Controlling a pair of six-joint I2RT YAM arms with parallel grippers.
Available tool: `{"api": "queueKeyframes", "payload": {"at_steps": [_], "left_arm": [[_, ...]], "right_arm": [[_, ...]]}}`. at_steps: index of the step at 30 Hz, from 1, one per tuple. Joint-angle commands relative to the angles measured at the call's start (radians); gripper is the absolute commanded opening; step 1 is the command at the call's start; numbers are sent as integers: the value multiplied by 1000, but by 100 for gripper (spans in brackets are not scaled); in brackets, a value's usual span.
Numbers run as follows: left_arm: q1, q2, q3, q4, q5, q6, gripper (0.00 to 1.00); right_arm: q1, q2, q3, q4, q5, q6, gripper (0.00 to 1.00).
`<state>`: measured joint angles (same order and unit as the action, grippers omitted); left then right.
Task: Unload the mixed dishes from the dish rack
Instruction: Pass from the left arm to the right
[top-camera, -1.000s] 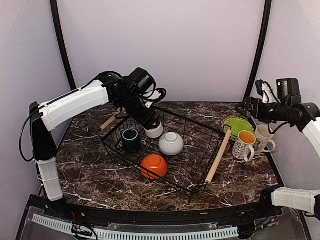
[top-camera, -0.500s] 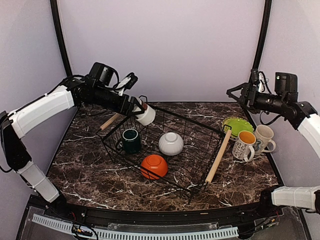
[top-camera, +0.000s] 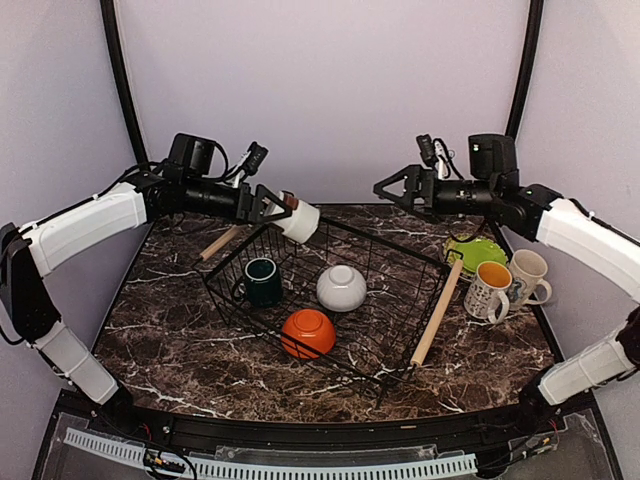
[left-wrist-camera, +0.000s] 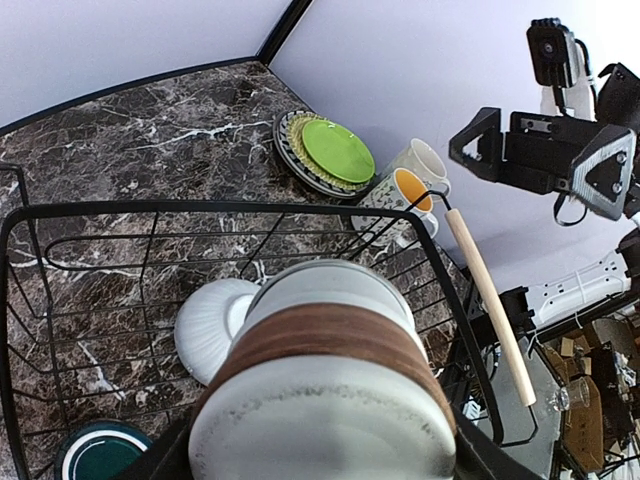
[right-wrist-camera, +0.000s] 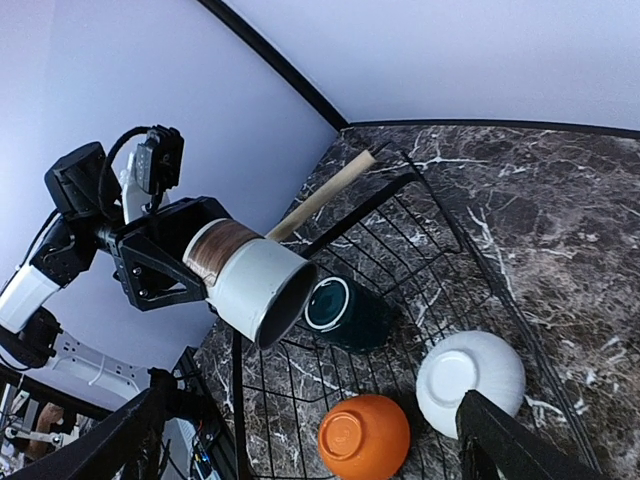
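While the left claw (top-camera: 272, 205) pinches the base of a small white ceramic cup with a brown band (top-camera: 303, 221), the cup juts straight out ahead of its fingertips, lying almost level. Its open mouth is turned toward the right claw (top-camera: 388, 192). The cup's long axis runs along the line between the two claws, so a hand-over looks possible, though setting it down outside the rack is just as likely. The right claw hangs spread wide and empty, facing the cup but well apart from it. For now the left arm alone has the cup. Below and ahead of the left claw sits the large black wire dish rack with light wooden rod handles (left-wrist-camera: 200, 207), and the cup hovers above its far left corner. Under the claw a dark green cup (top-camera: 262, 281) lies in the rack. Beyond it are an upturned white bowl (top-camera: 342, 287) and an upturned orange bowl (top-camera: 308, 332), all three not yet unloaded. Farther out, past the rack and beneath the right arm, a lime-green plate (top-camera: 475, 248) tops a stack on the dark marble tabletop (top-camera: 170, 320), with two patterned mugs (top-camera: 488, 290) beside it. A second ago the left claw was lower above the rack with the cup pointing down. It has since risen and turned the cup sideways, and the right arm has swung in from above the plates.
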<state>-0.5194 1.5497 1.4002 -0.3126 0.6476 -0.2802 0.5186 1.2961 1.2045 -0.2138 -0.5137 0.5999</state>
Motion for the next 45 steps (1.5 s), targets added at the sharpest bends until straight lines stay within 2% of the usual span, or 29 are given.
{"api": "queueKeyframes", "payload": {"at_steps": [1,7,11,16,28,35,40,45], "left_arm": [[6,-49,-22,77,78,-29,38],[12,-54,-52,146,132,-68,38],[22,-58,-87,225,183,-119,38],[37,-62,-132,360,238,-204,37],[53,-42,-184,484,274,-299,33],[53,-24,-187,505,293,-324,33],[53,-15,-188,506,296,-329,34],[53,-3,-174,448,278,-295,48]], "right_arm": [[100,116,74,126,26,7,99],[200,249,152,209,-10,5,96],[237,305,178,310,-26,22,88],[248,349,164,452,-65,103,78],[260,432,123,707,-144,282,64],[264,451,119,764,-157,326,37],[263,445,116,776,-163,325,23],[262,411,112,732,-145,280,7]]}}
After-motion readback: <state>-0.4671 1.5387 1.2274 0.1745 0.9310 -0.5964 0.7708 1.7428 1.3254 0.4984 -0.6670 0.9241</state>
